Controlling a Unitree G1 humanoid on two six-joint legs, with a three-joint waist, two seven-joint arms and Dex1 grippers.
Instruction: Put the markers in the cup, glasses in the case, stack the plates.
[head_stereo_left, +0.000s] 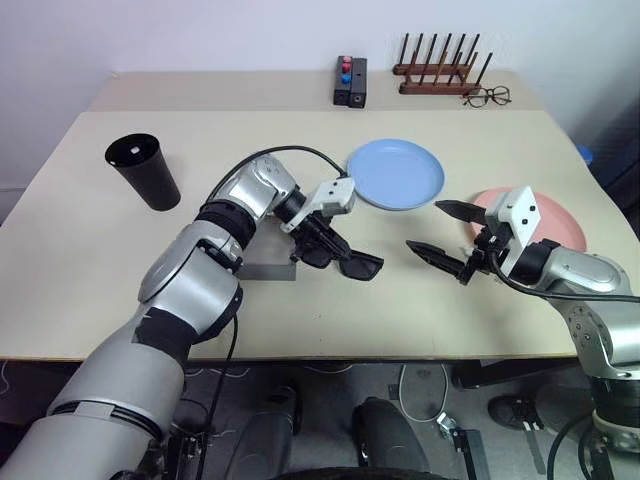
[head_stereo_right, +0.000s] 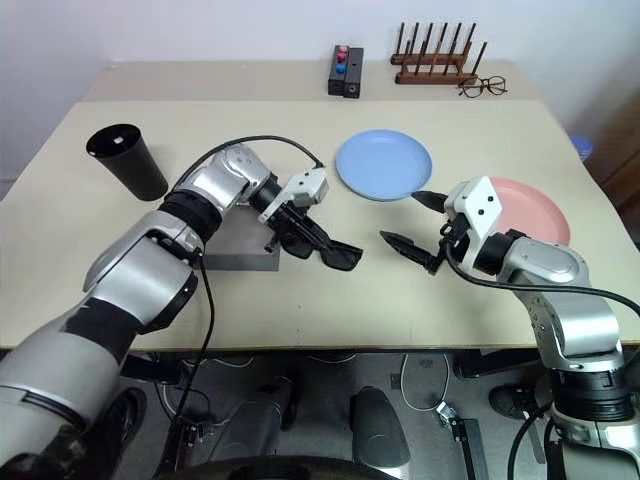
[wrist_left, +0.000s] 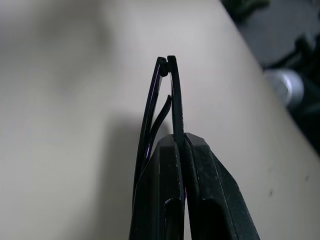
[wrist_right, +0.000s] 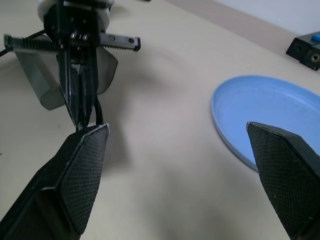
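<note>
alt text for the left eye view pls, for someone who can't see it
Left gripper shut on black sunglasses, beside the grey case. Right gripper open near the pink plate; blue plate and black cup sit behind on the beige table.

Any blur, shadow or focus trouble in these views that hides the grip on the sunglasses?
Left wrist view: the left gripper and the folded sunglasses are sharp, the table behind is soft, with a broad shadow beside the fingers. Right wrist view: the near pads are crisp, the blue plate slightly soft. Head views: even light, no glare, and the grip reads clearly.
</note>
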